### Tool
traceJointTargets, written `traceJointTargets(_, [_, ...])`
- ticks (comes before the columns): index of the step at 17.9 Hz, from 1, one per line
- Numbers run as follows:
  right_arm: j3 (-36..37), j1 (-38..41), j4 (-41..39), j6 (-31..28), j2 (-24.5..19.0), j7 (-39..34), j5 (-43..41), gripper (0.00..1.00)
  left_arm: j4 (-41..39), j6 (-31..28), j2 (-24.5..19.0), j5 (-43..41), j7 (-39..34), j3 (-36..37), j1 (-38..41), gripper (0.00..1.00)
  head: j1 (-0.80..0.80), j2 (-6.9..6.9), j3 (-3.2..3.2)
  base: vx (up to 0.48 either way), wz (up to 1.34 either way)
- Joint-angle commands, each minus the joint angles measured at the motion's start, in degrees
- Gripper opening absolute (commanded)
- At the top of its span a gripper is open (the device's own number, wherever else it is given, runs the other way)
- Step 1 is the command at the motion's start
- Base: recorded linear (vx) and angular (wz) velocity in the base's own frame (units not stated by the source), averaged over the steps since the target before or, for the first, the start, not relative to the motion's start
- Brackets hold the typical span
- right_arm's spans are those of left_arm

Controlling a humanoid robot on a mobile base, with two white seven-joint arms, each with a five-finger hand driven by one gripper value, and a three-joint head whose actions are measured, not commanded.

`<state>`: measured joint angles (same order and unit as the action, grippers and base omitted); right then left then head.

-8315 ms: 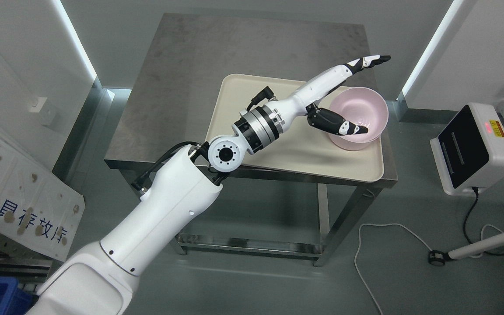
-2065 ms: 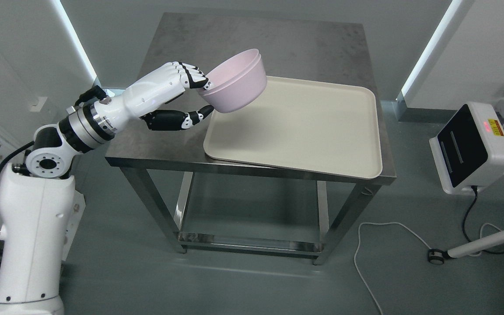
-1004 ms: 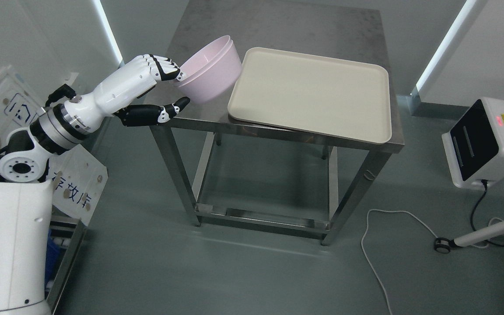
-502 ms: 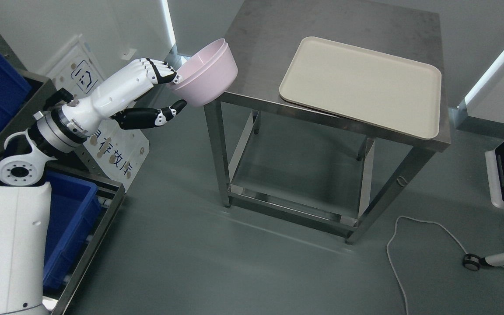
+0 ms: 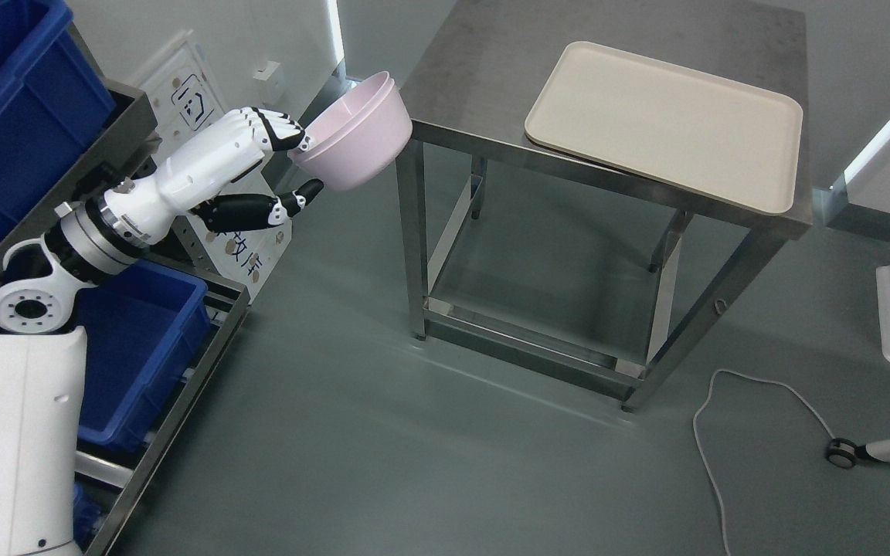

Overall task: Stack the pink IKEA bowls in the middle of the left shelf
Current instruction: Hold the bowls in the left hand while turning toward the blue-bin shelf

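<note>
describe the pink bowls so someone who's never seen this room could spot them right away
Start at the steel table carrying a cream tray. Just off its left corner, in the air, the white left hand grips the pink bowls by the rim, one nested in the other and tilted. They are the only pink thing, unlike the blue bins further left.

Pink bowls (image 5: 356, 135) — cream tray (image 5: 665, 123), blue bins (image 5: 12, 116)
</note>
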<state>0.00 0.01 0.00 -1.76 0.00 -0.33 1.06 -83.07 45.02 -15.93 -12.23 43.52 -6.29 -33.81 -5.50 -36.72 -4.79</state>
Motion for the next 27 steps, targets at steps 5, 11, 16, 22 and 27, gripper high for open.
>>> traceJointTargets(5, [0.62,1.66,-1.93,-0.26,1.00,-0.02,-1.06,1.00,1.68,-0.02,0.20,-0.16,-0.02,-0.48,0.67,0.00,0.00,0.00,0.00,-0.155,0.10])
traceJointTargets(11, [0.62,1.66,-1.93,-0.17,1.00,-0.02,-1.14,1.00,1.59,-0.02,0.11,-0.07,-0.02,-0.48,0.59,0.01,0.00,0.00,0.00,-0.108,0.30])
traceJointTargets(16, [0.70,1.66,-1.93,-0.17,1.00,-0.02,-1.06,1.00,1.51,-0.02,0.20,-0.07,-0.02,-0.13,0.93,0.01,0.00,0.00,0.00,-0.031,0.16])
traceJointTargets(22, [0.62,1.66,-1.93,-0.17,1.00,-0.02,-1.06,1.00,1.51,-0.02,0.02,-0.07,-0.02,-0.66,1.02,0.01,0.00,0.00,0.00,-0.040,-0.11])
traceJointTargets(27, [0.62,1.66,-1.93,-0.26,1.00,-0.02,-1.06,1.00,1.51,-0.02,-0.15,0.02,-0.02,-2.15,0.94,0.01,0.00,0.00,0.00,-0.160,-0.06])
